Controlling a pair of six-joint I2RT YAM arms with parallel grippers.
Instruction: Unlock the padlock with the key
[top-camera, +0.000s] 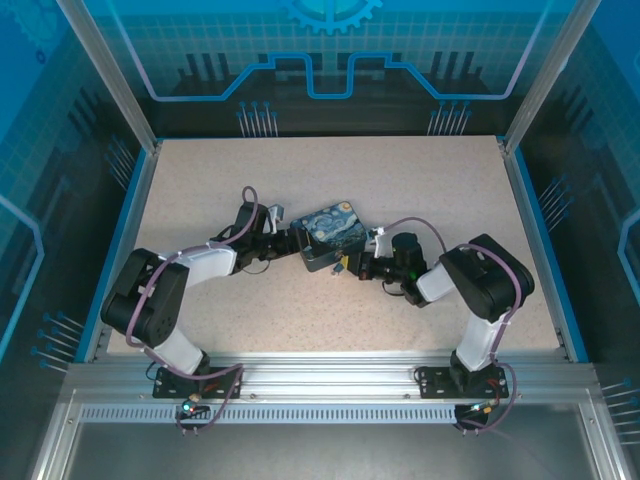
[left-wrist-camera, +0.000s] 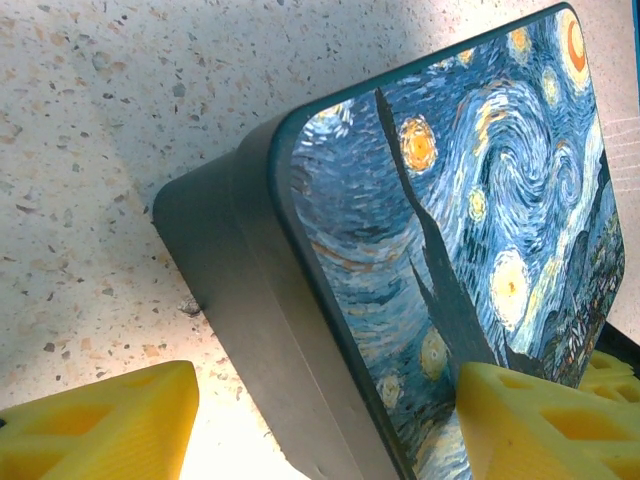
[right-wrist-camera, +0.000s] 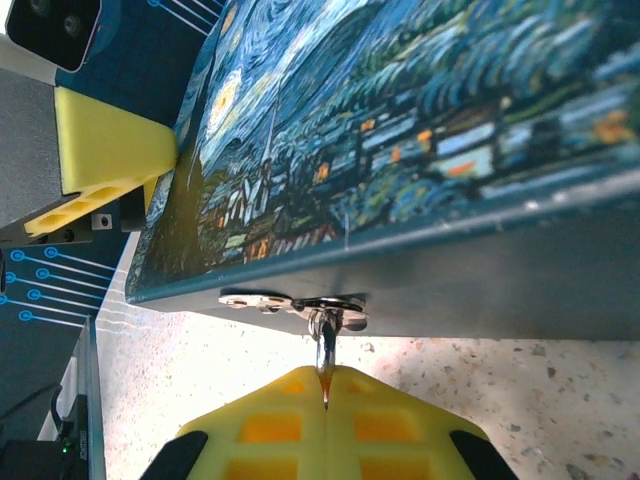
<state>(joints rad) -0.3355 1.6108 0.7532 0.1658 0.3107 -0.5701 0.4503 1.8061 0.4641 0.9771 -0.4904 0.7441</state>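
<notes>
A starry-night tin (top-camera: 332, 233) lies mid-table between both arms. On its grey side wall is a silver metal lock fitting (right-wrist-camera: 290, 300); I cannot make out a separate padlock body. The padlock's thin metal shackle sticks out of that fitting. My right gripper (right-wrist-camera: 325, 385) is shut on the padlock's shackle, yellow pads pressed together around it. My left gripper (left-wrist-camera: 325, 400) is open and straddles the tin's far corner. One of its fingers (left-wrist-camera: 545, 420) rests over the painted lid, and the other stands clear of the grey wall (left-wrist-camera: 250, 330) over bare table.
The speckled tabletop (top-camera: 420, 180) is walled by blue panels at the back and sides. An aluminium rail (top-camera: 330, 385) runs along the near edge. The left arm's finger (right-wrist-camera: 105, 150) shows against the tin's far edge in the right wrist view.
</notes>
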